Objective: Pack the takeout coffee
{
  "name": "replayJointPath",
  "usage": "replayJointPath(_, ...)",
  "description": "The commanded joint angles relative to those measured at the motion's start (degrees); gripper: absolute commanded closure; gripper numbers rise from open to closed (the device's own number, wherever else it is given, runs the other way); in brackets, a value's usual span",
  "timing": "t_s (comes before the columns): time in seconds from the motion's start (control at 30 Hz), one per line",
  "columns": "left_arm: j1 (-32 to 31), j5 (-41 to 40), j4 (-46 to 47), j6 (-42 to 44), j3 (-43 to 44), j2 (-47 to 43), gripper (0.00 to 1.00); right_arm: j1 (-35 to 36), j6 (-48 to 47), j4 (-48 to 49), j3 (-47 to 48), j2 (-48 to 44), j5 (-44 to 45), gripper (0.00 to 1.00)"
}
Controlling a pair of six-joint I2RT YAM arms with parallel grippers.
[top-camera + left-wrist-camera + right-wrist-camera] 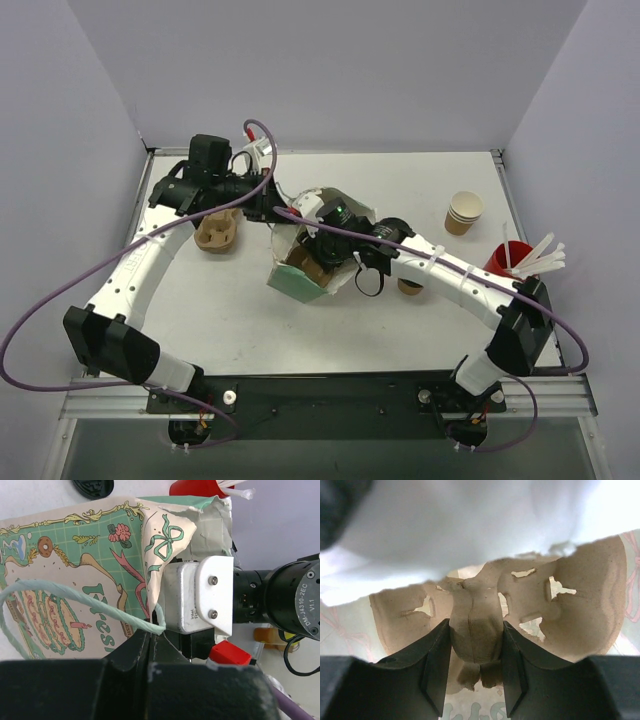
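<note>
A green printed paper bag [297, 285] [75, 565] lies tilted at mid-table with its mouth held up. My left gripper [281, 211] [150, 632] is shut on the bag's pale green cord handle [60, 592]. My right gripper [326, 250] [476, 627] reaches into the bag mouth and is shut on the centre ridge of a tan pulp cup carrier [570, 595] [303, 263]. The takeout coffee shows as a small brown cup [410, 287] on the table, peeking from under my right forearm; its black lid shows past the bag.
A second pulp carrier [215, 232] lies on the table under the left arm. A stack of paper cups [463, 212] stands at the back right, with a red cup of white straws [511, 257] closer to the right edge.
</note>
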Motion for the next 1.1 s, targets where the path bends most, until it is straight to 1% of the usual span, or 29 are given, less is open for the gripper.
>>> replayJointPath(0.0,2.31,4.99,7.96,-4.14,-2.84,-2.31,1.0,0.35,-0.54,-5.71,3.44,2.8,-4.09,0.7)
replayJointPath(0.17,5.22,7.55,12.1,-7.65,-7.42,-1.7,1.0,0.35,-1.86,-7.2,5.55,4.56,-5.42,0.7)
replayJointPath(0.4,5.84,7.29,10.17,-6.43,-5.49,1.55,1.0,0.17,-4.41,-9.93,9.15,8.69,-6.04,0.7)
replayJointPath(0.57,5.75,6.58,8.94,-5.46,-4.52,2.69,1.0,0.09,-5.2,-11.07,11.44,11.51,-6.3,0.66)
replayJointPath(0.9,5.75,5.35,7.44,-4.32,-3.9,3.05,1.0,0.0,-6.78,-12.39,12.15,12.47,-4.19,0.63)
replayJointPath(1.07,5.75,5.35,7.18,-4.32,-3.9,3.05,1.0,0.08,-7.22,-12.83,12.76,12.83,-3.4,0.6)
